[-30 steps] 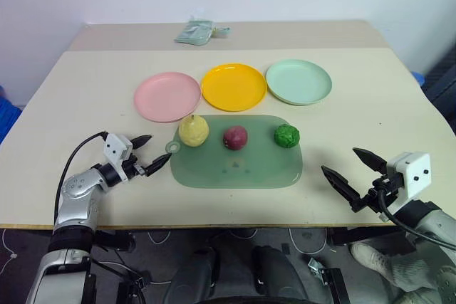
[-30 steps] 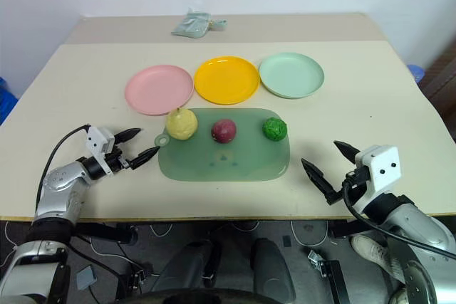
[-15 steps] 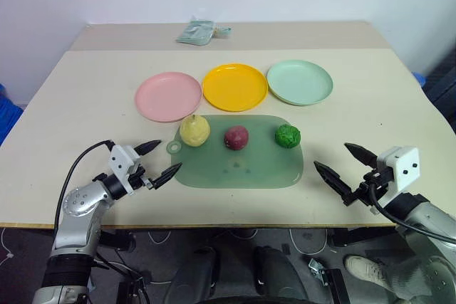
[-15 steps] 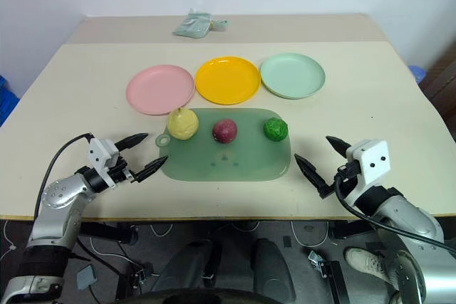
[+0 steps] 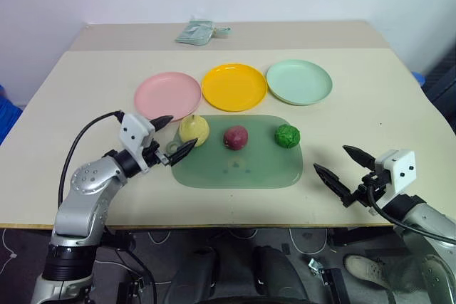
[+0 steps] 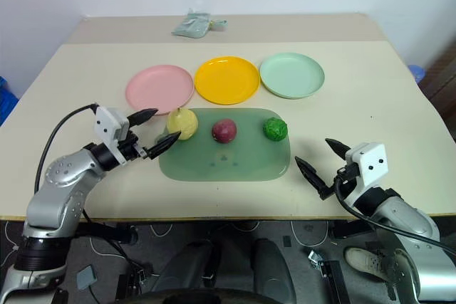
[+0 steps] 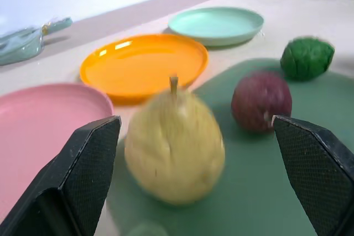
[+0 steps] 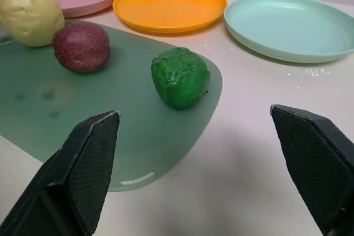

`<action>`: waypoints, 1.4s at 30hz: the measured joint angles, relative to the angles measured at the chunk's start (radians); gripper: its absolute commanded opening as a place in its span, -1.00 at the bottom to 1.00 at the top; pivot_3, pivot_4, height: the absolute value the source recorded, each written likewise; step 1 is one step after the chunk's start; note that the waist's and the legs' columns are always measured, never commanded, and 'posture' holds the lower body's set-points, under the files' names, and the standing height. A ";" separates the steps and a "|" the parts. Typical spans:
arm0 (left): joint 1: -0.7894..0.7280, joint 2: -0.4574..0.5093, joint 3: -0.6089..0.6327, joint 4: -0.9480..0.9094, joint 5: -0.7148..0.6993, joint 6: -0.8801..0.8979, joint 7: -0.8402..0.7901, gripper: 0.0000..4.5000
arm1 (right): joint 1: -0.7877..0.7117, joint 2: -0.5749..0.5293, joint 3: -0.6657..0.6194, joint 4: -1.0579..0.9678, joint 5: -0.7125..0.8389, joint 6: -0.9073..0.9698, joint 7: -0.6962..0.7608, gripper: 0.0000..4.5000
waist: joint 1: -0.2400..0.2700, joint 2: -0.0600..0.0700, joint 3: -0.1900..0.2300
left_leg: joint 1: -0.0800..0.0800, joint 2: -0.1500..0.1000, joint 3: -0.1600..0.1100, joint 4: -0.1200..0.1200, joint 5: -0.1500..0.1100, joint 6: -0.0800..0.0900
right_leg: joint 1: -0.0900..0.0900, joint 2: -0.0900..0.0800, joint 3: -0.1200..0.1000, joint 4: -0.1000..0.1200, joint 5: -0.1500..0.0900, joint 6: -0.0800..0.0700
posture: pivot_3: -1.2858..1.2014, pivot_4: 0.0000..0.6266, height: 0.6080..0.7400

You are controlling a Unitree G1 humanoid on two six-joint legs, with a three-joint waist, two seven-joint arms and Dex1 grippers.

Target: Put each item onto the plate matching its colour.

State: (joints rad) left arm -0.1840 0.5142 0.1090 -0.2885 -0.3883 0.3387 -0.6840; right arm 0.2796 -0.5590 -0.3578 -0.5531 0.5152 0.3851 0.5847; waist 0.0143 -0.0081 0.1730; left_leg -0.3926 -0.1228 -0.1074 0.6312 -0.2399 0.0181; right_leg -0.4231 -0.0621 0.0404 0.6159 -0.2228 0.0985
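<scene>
Three toy fruits sit in a row on a translucent green mat (image 5: 239,165): a pale yellow pear (image 5: 193,130), a dark red round fruit (image 5: 236,137) and a bumpy green ball (image 5: 287,135). Behind them lie a pink plate (image 5: 167,95), a yellow plate (image 5: 234,86) and a mint green plate (image 5: 299,81), all bare. My left gripper (image 5: 172,137) is open just left of the pear, which sits ahead between its spread fingers (image 7: 91,158) without touching them. My right gripper (image 5: 343,170) is open, empty, right of the mat.
A pale green pouch (image 5: 196,31) lies at the far end of the table. The table's near edge runs just under both arms. A black cable loops from my left arm over the table's left side.
My left gripper rose and moved right, from the table left of the mat up to the pear. The right gripper stayed about where it was. The fruits and plates have not moved.
</scene>
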 measured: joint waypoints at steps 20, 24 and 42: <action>-0.236 -0.030 -0.020 0.032 -0.039 0.352 0.158 1.00 | -0.094 0.011 0.069 0.019 -0.030 -0.018 -0.027 0.98 | -0.001 0.000 0.000 | 0.000 0.000 0.000 0.000 0.001 0.001 | -0.001 0.000 0.000 0.001 0.001 0.002 | 0.03 -0.52 1.00; -0.211 0.000 -0.048 0.037 -0.038 0.353 0.103 1.00 | -0.098 0.011 0.070 0.026 -0.032 -0.019 -0.028 0.98 | -0.001 0.000 0.000 | 0.000 0.000 0.000 0.000 0.001 0.001 | -0.001 0.000 0.000 0.001 0.001 0.002 | 0.03 -0.52 1.00; -0.296 0.003 -0.135 0.275 0.046 0.361 0.059 0.29 | -0.122 0.012 0.081 0.026 -0.041 -0.016 -0.066 1.00 | 0.000 0.000 0.000 | 0.000 0.000 0.000 0.000 0.001 0.001 | -0.001 0.000 0.000 0.001 0.001 0.002 | 0.03 -0.52 1.00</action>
State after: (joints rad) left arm -0.4801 0.5169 -0.0263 -0.0135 -0.3424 0.6999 -0.6254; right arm 0.1577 -0.5471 -0.2767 -0.5271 0.4740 0.3686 0.5191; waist 0.0147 -0.0084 0.1732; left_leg -0.3926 -0.1231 -0.1074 0.6309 -0.2389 0.0187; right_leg -0.4242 -0.0620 0.0404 0.6172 -0.2218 0.1000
